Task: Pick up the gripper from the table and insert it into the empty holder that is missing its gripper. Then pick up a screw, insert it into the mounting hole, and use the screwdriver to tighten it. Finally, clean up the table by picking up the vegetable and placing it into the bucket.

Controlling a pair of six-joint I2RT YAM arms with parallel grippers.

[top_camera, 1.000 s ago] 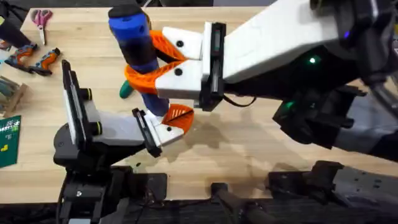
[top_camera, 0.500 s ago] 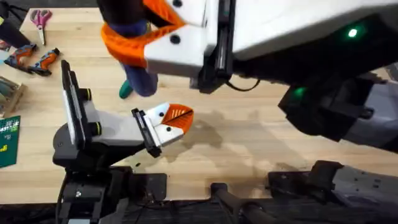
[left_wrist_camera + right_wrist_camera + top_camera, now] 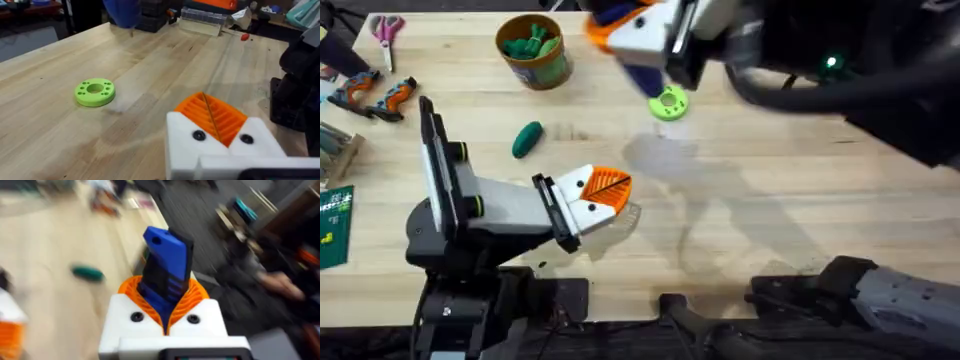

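Overhead, the right claw (image 3: 638,30) hangs at the far side of the counter (image 3: 770,190), clamped on the blue screwdriver (image 3: 620,12) (its body is blurred there, but the right wrist view shows the screwdriver (image 3: 165,272) squeezed between the orange ribbed pads (image 3: 197,297) and standing up out of them). Just beside and below that claw lies the lime-green disc (image 3: 668,103), flat on the wood. Off to the right claw's left stands the bucket (image 3: 533,50) with green pieces inside. The vegetable (image 3: 527,139) lies on the counter between the bucket and the left claw (image 3: 603,193), apart from both.

The left claw rests low near the front of the counter, its orange pads (image 3: 212,115) pressed together with nothing between them. From the left wrist camera the disc (image 3: 95,92) sits ahead of the claw and to one side, well apart from it. Scissors (image 3: 387,30) and a few orange-handled tools (image 3: 375,95) lie at the far left edge, well away from both claws.
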